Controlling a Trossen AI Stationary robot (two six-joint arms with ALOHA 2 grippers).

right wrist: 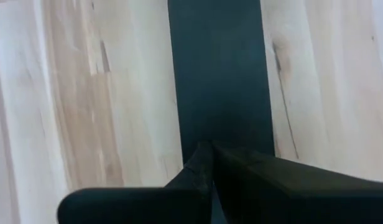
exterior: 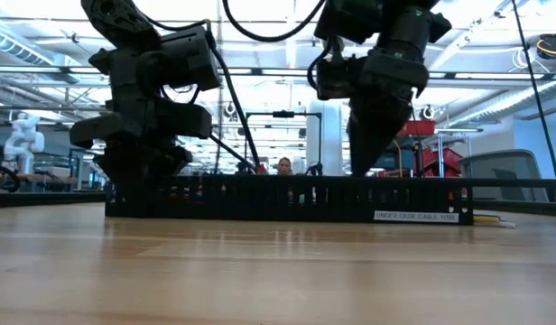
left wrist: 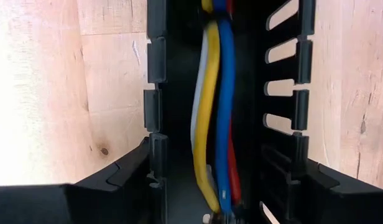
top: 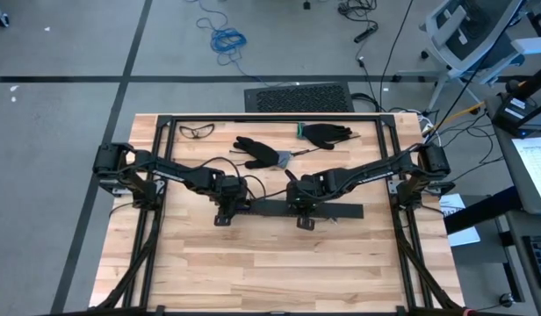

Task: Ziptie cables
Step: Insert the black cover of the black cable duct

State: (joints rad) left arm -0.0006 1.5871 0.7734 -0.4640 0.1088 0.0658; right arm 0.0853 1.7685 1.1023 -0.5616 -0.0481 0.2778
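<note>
The left gripper [top: 228,209] is positioned over the left end of the black slotted tray [top: 341,211], which lies across the middle of the wooden table [top: 253,272]. In the left wrist view its two dark fingers [left wrist: 110,186] stand apart, one on each side of the tray's slotted walls, and clamp the tray between them. The cables [left wrist: 216,118] lie lengthwise inside the tray channel between those walls: yellow, blue, white and red strands run side by side, touching one another.

The right gripper [top: 303,211] is positioned over the middle of the tray, near the left gripper. In the right wrist view its fingers [right wrist: 207,171] are pressed together with no gap, and nothing is held between them; their tips rest over the tray's flat dark surface.

Beyond the tray, toward the far edge of the table, lie a pair of safety glasses [top: 198,131] and two black gloves [top: 328,134], well apart from both grippers.
</note>
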